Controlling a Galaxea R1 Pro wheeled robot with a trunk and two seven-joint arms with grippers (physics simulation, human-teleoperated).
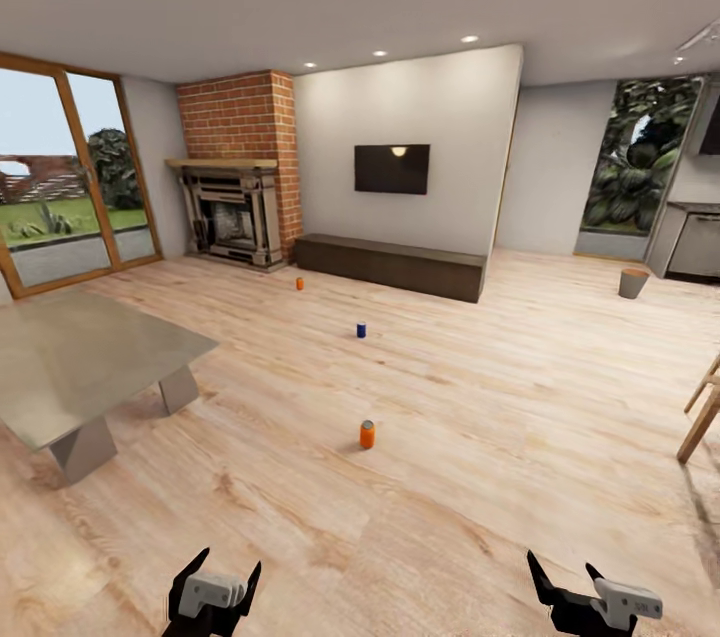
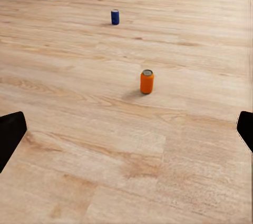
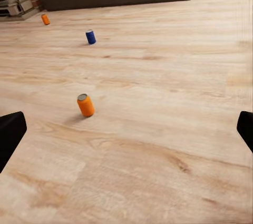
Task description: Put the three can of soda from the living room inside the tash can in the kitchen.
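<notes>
- Both my left gripper [image 1: 215,585] and right gripper [image 1: 568,577] hang spread and empty.
- Nearest orange can [image 1: 367,434] stands upright on the wood floor [image 1: 480,387] ahead; blue can [image 1: 361,329] and far orange can [image 1: 299,284] stand beyond it.
- The trash can [image 1: 633,283] waits far right.
- I judge the approach not begun: roll closer, lower one arm.

Wood floor [image 1: 480,417] carries three upright cans: nearest orange can [image 1: 367,434] ahead, between both grippers, blue can [image 1: 361,329] beyond it, second orange can [image 1: 299,284] farthest, near the low cabinet [image 1: 390,265].
</notes>
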